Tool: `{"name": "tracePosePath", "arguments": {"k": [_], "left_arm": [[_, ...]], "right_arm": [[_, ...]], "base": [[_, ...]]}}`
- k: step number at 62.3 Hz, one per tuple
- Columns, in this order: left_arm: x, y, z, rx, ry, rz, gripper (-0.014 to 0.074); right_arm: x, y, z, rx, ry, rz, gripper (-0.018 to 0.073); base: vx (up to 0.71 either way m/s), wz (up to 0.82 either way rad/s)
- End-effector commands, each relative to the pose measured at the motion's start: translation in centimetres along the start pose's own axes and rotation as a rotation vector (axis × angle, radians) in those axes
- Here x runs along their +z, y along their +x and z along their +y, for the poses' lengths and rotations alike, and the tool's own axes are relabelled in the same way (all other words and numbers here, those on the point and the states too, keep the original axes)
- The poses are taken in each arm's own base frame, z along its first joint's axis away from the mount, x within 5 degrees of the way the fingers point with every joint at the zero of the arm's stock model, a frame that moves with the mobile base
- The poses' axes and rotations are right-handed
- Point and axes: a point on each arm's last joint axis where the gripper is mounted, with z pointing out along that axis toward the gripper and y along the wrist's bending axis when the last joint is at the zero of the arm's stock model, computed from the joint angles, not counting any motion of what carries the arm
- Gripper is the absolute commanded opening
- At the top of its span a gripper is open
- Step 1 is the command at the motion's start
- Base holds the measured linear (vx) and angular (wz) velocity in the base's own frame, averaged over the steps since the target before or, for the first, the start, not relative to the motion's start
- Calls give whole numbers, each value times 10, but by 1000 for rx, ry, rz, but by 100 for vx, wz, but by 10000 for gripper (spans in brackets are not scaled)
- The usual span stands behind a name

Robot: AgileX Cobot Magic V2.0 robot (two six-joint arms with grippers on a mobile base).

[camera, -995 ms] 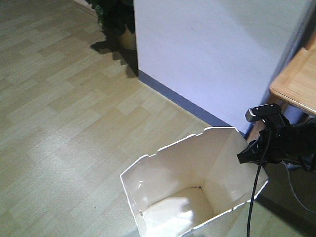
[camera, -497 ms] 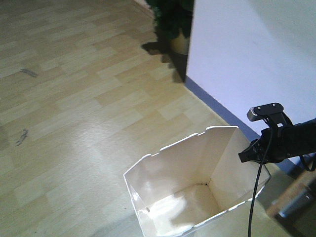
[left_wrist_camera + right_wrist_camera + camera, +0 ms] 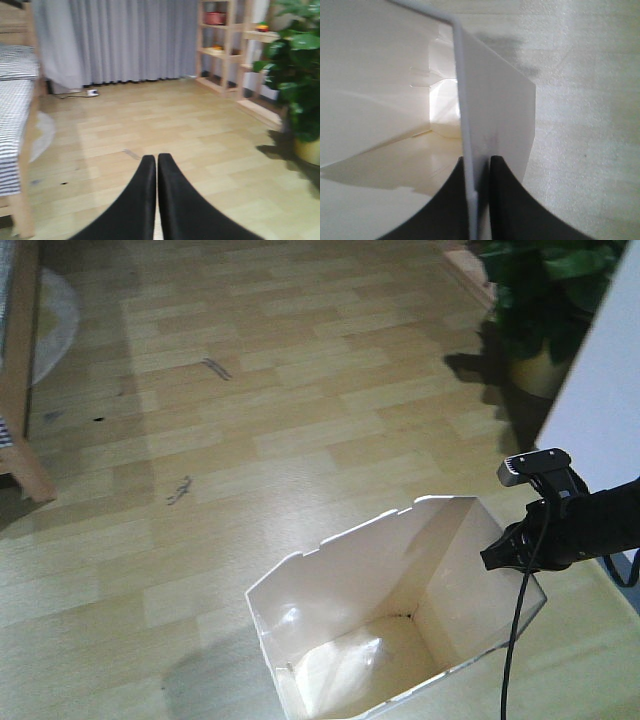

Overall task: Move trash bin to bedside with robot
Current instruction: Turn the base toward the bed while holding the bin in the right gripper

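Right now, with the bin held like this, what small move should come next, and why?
Probably drive toward the bed, at the far left of the front view. The right gripper is clamped on the wall of the bin, and bare floor lies between bin and bed.

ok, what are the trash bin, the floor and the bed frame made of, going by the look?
Trash bin: thin white plastic, probably; glossy highlights inside, sharp folded facets, sheet-thin wall.
Floor: wood-look laminate or planks, satin sheen; cannot tell which.
Bed frame: light-brown wood, matte.
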Motion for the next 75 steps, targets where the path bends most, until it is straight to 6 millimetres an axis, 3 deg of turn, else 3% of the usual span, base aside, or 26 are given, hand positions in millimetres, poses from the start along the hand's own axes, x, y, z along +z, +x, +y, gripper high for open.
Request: {"name": "tracePosePath", "arguments": {"k": [1,28,75], "left_arm": [[1,2,0,-12,11,-59,-6],[1,2,0,-12,11,-59,-6],[1,2,0,-12,11,-59,-6]], "right_arm": [[-15,-16,11,83,-86,-87,-6],[-15,-16,11,83,-86,-87,-6],[-15,-16,11,83,-86,-87,-6]], "base": [[24,56],[29,33],[37,0]]}}
